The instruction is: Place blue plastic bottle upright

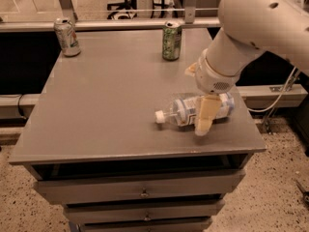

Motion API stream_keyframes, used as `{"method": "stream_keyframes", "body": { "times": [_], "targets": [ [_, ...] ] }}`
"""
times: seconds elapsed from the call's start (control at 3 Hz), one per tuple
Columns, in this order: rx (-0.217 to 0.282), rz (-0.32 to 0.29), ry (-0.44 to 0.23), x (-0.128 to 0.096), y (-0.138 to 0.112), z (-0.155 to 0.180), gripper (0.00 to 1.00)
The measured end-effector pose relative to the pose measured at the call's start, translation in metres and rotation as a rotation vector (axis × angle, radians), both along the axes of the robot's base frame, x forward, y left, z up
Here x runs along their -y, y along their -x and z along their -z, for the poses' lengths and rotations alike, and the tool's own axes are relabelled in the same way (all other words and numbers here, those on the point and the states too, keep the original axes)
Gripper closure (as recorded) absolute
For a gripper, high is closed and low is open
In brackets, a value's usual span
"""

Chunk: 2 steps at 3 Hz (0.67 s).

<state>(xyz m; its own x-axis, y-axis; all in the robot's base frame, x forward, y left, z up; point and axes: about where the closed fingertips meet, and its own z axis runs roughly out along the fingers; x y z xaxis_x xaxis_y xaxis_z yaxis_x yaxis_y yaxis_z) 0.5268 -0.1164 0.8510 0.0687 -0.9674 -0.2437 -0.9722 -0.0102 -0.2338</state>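
The blue plastic bottle (190,111) lies on its side on the grey table (111,95), near the front right. Its white cap (159,116) points left. It has a white-blue label. My gripper (204,114) has come down over the middle-right part of the bottle, and its cream tip covers part of the label on the near side. The white arm (251,28) reaches in from the upper right. The bottle's far side behind the gripper is hidden.
A green drink can (171,41) stands upright at the back middle of the table. A white-and-red drink can (66,37) stands at the back left corner. The table's front edge (135,154) lies close below the bottle, with drawers (140,190) under it.
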Motion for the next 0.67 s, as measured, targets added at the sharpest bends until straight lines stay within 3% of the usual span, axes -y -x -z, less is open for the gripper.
{"method": "stream_keyframes", "body": {
  "times": [0.67],
  "targets": [
    [-0.051,0.018,0.079,0.0006,-0.0021,0.0129,0.57]
  ]
}}
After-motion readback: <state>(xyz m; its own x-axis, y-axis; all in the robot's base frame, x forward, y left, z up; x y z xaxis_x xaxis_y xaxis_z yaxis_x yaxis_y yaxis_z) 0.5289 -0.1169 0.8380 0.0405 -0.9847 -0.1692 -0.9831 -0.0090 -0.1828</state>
